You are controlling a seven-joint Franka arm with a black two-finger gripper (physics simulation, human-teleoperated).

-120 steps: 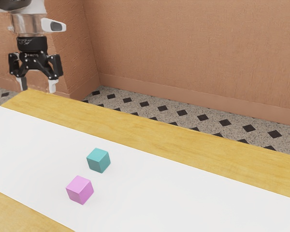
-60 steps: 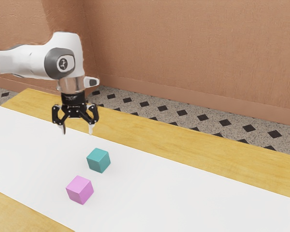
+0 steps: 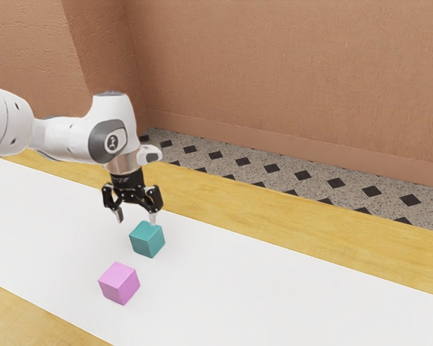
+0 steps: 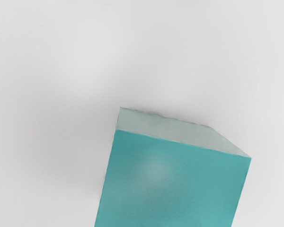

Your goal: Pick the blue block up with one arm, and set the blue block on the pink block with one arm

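Exterior view: the Franka arm's gripper [image 3: 136, 219] hangs just above the blue block [image 3: 146, 239], jaws spread wider than the block and holding nothing; the block rests on the white table top [image 3: 289, 288], below the jaws and a shade toward the finger on the exterior view's right; the pink block [image 3: 119, 282] lies near, on the far side of the blue one from the jaws, and apart from it. The step in hand looks to be the descent to grasp; done well, it calls for centring the jaws over the block, squaring the fingers to two opposite faces, and coming straight down before closing, so that no fingertip lands on top or nudges the block toward its pink neighbour.

Wrist view: the blue block [image 4: 175, 184] sits close under the hand, two faces showing, its edges skewed to the hand; this adds the block's turn against the hand, while the exterior view supplies the jaw spread and the pink target.
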